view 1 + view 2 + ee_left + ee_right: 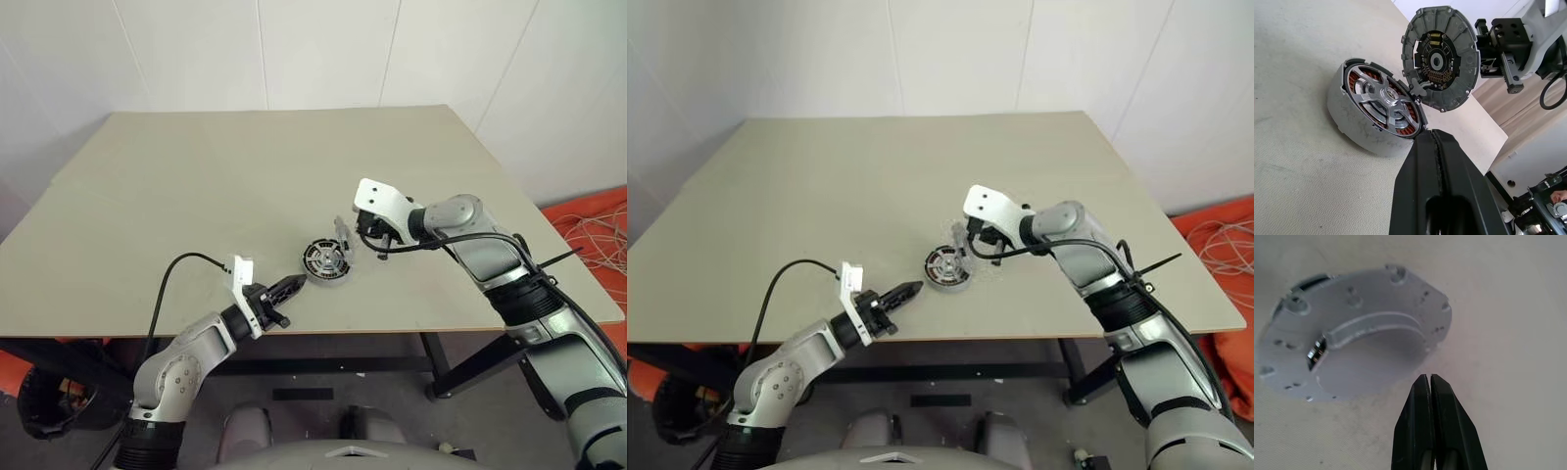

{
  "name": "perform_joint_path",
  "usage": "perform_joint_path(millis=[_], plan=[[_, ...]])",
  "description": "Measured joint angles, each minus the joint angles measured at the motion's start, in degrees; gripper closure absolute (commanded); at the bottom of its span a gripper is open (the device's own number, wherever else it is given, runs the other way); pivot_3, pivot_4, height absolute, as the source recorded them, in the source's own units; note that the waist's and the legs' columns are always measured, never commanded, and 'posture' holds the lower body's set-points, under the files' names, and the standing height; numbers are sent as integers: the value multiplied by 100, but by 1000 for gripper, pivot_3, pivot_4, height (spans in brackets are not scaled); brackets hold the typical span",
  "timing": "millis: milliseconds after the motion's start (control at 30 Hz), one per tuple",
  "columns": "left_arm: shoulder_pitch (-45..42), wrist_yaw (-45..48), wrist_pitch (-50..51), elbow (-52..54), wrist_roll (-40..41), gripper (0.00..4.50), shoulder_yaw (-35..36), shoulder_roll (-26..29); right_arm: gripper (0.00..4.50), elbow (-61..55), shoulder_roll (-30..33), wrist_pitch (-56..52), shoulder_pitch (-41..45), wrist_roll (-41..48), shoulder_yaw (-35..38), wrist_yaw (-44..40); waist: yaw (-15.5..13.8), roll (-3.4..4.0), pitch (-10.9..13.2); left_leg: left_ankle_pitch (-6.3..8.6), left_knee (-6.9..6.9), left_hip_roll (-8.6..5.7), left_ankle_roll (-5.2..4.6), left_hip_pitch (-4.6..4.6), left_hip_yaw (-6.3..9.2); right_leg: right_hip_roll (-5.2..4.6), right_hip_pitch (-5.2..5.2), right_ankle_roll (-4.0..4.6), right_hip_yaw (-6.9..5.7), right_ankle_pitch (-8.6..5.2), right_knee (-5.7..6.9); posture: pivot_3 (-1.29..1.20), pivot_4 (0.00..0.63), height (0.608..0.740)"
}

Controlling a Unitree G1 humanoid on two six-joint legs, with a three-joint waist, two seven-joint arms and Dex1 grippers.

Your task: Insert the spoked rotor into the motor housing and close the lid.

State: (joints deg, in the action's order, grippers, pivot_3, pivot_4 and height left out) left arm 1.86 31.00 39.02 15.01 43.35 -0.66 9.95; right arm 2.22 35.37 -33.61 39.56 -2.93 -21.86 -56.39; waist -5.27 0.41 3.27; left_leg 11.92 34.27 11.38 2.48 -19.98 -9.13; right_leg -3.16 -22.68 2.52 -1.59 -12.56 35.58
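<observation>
On the pale beige counter [196,196], the squat grey motor housing [324,262] lies with the silver-spoked rotor [1385,100] already seated inside its copper windings. The round silver-grey lid [1441,56] stands on edge against the housing, not yet closed. Both black two-fingered tools, right [1430,382] and left [294,285], are clenched empty. The next move likely calls for tipping the lid flat.
</observation>
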Motion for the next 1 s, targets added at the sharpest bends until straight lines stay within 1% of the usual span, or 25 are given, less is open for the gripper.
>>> perform_joint_path(millis=[167,300,433,667,800,867,1000], plan=[[0,1,13,0,16,4500,2,15,4452,-544,-228,-723,-97,547,140,-164,-6,0,0,-2,-1,0,2,0,1,0,0,2,0,1,0,0,0,740],[0,1,20,0,22,4500,2,20,4452,-677,-314,-1064,-126,766,141,-149,-9,0,0,-3,0,0,4,1,1,0,1,-2,0,-1,-2,0,0,740],[0,1,22,0,25,4500,2,21,4452,-685,-463,-1203,-155,837,140,-16,-7,0,0,-5,-1,1,8,0,0,0,1,-15,0,-9,0,0,0,740],[4,-1,25,1,29,4500,1,37,4452,-536,-1010,-1328,-269,946,129,337,-9,0,-1,-6,-1,0,11,1,1,-1,1,-16,0,-9,-1,0,0,740],[12,-2,28,3,29,4500,0,49,4452,-442,-1237,-1447,-566,1001,78,506,-10,-1,-1,-6,-1,0,11,1,2,0,1,-16,-1,-9,-3,0,0,740],[17,-3,33,3,30,4500,0,62,4452,-433,-1265,-1441,-641,1054,79,541,-10,0,-1,-6,-2,-1,10,1,2,-2,5,-19,1,-11,-4,0,0,740],[21,-2,39,6,31,4500,-1,63,4452,-450,-1296,-1408,-782,1094,111,661,-11,-2,-3,-3,-4,-1,6,39,3,-2,44,-32,-1,-19,-8,0,0,740]])
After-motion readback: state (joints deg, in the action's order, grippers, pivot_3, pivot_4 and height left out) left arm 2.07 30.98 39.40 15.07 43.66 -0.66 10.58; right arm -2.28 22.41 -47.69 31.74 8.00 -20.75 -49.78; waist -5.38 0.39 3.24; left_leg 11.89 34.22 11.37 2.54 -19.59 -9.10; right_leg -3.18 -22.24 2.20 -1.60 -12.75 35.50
